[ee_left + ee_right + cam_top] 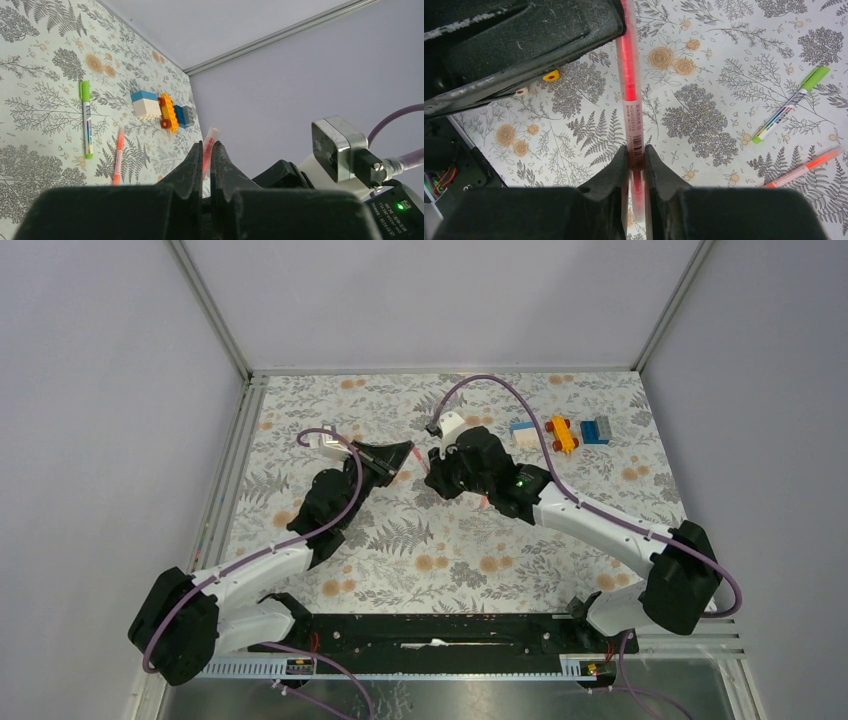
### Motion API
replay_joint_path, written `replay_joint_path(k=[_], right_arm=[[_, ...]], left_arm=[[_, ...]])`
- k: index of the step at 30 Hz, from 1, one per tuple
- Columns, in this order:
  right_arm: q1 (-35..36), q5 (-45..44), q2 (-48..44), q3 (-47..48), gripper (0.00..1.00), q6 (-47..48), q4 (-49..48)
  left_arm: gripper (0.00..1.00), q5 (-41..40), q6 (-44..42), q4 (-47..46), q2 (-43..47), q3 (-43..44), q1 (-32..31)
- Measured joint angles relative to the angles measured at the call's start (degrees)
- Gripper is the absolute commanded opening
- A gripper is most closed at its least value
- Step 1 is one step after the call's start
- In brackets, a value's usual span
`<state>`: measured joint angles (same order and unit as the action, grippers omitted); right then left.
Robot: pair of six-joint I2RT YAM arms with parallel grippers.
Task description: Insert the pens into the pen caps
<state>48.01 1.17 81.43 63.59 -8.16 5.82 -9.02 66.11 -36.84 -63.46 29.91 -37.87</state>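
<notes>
Pens (pixel 86 120) lie on a fern-patterned table (pixel 450 550) enclosed by plain lilac walls (pixel 440 300).

Floral table (pixel 500 570): white green-capped pen (pixel 87 120), pink pen (pixel 118 157), toy blocks (pixel 560 432) lying.

The top external camera is looking down from above and behind the bases, taking in the whole table (pixel 450 550) and both arms. The left wrist camera is sitting just behind the left gripper (pixel 206 147), gazing low across the table beyond its fingertips. The right wrist camera is peering steeply down past the right gripper (pixel 636 152), well above the surface. Both wrist views are sharing the red pen (pixel 630 90) pinched ahead of them and the green-capped pen (pixel 786 105) lying beyond.
</notes>
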Motion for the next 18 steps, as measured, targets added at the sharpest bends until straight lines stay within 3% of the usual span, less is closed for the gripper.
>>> replay_joint_path(k=[3,10,16,18], right_arm=[[0.00,0.07,0.09,0.00,0.00,-0.09,-0.48],[-1.90,2.80,-1.22,3.85,0.00,-0.02,-14.84],[-1.90,7.37,-5.07,3.48,0.00,-0.48,-18.69],[-1.90,7.56,-7.08,1.99,0.00,-0.66,-19.06]], left_arm=[[0.00,1.01,0.09,0.39,0.72,-0.17,-0.02],[0.00,12.17,0.37,4.26,4.83,-6.75,-3.89],[0.00,13.88,-0.37,5.44,10.03,-10.47,-3.87],[0.04,13.86,-1.20,5.70,12.61,-10.75,-3.87]])
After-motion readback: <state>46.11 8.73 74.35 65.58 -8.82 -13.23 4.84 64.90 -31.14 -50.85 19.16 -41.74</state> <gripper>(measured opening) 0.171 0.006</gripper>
